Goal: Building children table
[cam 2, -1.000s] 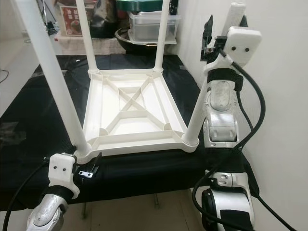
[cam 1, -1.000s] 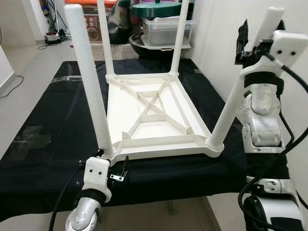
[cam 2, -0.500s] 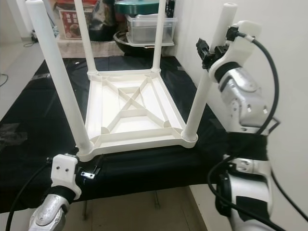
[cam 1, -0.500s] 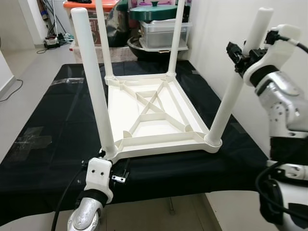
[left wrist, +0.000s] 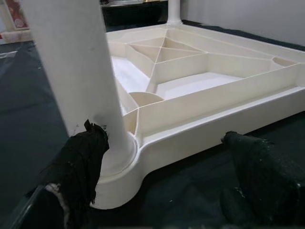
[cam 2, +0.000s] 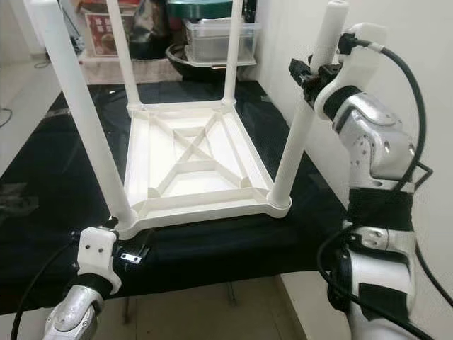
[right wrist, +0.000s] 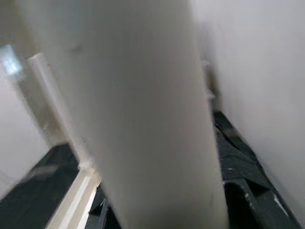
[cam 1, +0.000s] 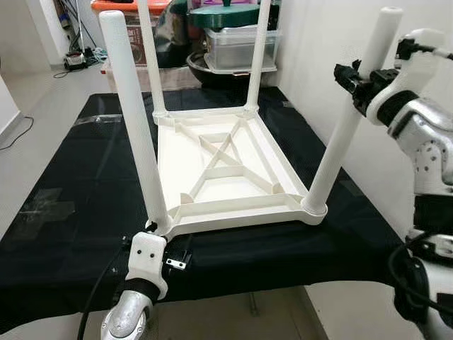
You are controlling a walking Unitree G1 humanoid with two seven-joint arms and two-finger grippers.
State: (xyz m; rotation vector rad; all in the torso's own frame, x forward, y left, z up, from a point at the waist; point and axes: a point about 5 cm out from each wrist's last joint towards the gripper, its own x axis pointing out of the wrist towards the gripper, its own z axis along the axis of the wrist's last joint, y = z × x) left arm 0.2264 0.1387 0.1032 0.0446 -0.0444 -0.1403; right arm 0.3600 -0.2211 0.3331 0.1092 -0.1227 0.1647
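Four white legs stand up from the upturned children's table [cam 1: 226,166], which lies top-down on the black-covered bench [cam 1: 78,205]. The right pincer [cam 1: 352,76] is up at the near right leg [cam 1: 345,134], high on its shaft beside the wall [cam 1: 333,42]; whether it is clamped on the leg I cannot tell. The left pincer [left wrist: 162,176] sits low at the near left corner, its fingers [left wrist: 83,162] spread wide, one touching the base of the near left leg [cam 1: 134,134]. Beyond the bench stand a clear storage box [cam 1: 244,46] with a green lid [cam 1: 230,14] on top, and a dark bowl [cam 1: 212,71].
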